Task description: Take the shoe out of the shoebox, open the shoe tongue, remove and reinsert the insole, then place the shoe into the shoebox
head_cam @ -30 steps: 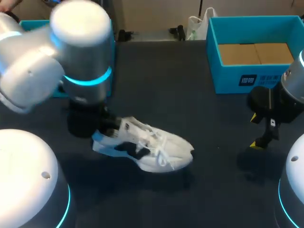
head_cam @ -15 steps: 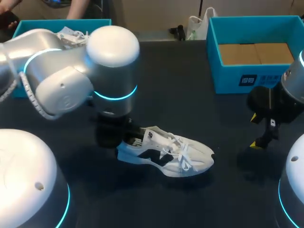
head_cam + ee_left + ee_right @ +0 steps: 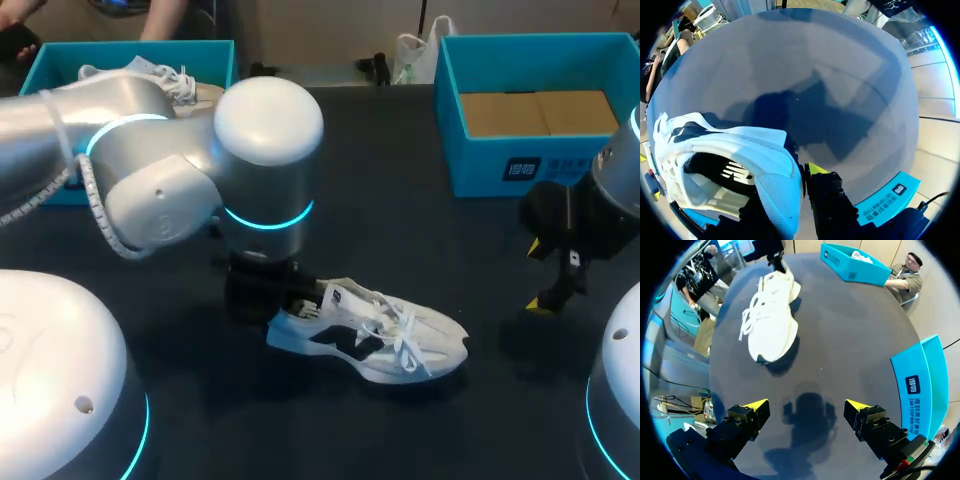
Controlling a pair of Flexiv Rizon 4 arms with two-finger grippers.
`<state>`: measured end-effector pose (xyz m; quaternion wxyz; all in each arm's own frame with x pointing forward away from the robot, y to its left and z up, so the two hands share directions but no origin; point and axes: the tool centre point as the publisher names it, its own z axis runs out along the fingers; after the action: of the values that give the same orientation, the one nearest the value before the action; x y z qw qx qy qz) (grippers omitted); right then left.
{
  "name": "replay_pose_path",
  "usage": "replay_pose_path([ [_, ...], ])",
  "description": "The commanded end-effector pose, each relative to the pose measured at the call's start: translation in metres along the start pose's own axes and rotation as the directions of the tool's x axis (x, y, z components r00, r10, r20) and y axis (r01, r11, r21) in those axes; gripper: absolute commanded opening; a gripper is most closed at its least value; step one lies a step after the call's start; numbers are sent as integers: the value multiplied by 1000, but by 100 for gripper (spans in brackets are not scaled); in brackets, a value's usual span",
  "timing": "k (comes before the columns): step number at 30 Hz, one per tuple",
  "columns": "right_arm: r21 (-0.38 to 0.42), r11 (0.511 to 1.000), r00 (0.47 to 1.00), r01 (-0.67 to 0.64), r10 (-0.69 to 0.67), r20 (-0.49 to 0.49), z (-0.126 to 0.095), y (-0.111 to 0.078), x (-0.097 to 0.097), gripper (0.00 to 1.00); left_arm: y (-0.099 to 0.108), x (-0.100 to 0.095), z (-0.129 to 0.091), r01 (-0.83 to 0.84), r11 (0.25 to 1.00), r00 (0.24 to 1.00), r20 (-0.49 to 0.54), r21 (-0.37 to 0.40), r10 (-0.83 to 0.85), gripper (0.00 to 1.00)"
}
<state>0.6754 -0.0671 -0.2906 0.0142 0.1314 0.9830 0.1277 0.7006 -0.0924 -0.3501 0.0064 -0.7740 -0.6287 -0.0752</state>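
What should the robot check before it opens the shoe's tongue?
1. Shoe lying on the table: not ok, it is still held a little above it.
2. Left gripper shut on the shoe: ok.
3. Right gripper open and empty: ok.
4. Right gripper close to the shoe: not ok, it hangs apart from it.
5. Laces loose enough: cannot tell.

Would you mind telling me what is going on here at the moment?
The left arm has its jaws closed on the heel of a white sneaker, near the middle of the table. The right arm hangs with jaws open and empty, in front of the teal shoebox. The insole steps seem not yet begun.
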Motion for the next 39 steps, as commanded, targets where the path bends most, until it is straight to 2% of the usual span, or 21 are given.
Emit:
replay_pose_path([
  [1,3,1000,1000,-1,1,2,1,1,1,100,15,-22,15,14,1000,1000,-6,24,-14,0],
  [18,3,1000,1000,-1,1,2,1,1,1,100,24,-50,28,36,999,999,-3,15,-36,0],
  [37,3,1000,1000,-1,1,2,1,1,1,100,28,-61,42,22,1000,999,-46,8,-22,0],
  [38,3,1000,1000,-1,1,2,1,1,1,100,28,-61,42,21,1000,999,-48,7,-21,7],
  [39,3,1000,1000,-1,1,2,1,1,1,100,28,-61,42,21,1000,999,-48,7,-20,20],
])
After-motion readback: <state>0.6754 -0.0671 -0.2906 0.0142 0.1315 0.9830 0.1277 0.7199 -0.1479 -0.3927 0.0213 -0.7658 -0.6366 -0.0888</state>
